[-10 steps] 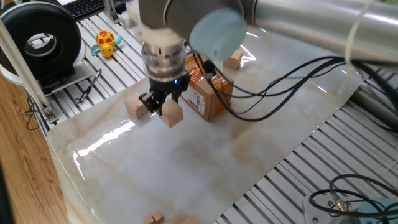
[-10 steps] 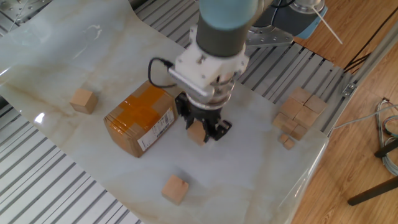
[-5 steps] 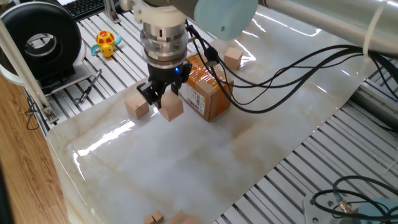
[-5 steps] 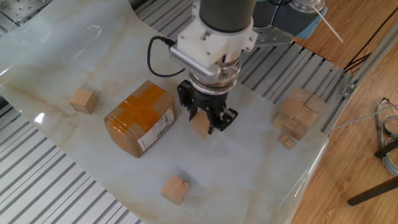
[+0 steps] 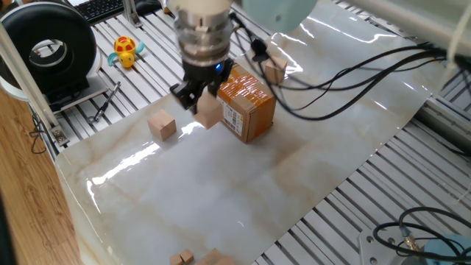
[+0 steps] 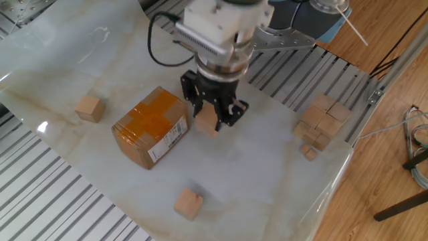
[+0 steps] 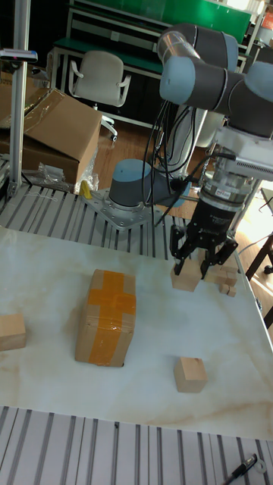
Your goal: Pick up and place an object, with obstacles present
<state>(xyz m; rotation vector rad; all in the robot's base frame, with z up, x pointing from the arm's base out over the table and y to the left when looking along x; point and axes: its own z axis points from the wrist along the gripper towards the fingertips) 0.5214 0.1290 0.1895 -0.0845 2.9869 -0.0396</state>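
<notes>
The end effector (image 6: pixel 212 119) is clenching the wooden cube (image 6: pixel 206 124) mid-frame, carrying it above the desk (image 6: pixel 267 167) beside the cardboard box (image 6: pixel 150 134); next it probably needs clearing that box before lowering.

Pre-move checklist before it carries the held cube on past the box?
1. Grip: gripper shut on the wooden cube: ok.
2. Cube lifted off the marble sheet: ok by the tall view.
3. Cube higher than the cardboard box: cannot tell.
4. Side gap between cube and box: small gap in the other fixed view: ok, tight.
5. Cables away from the box: cannot tell.
</notes>
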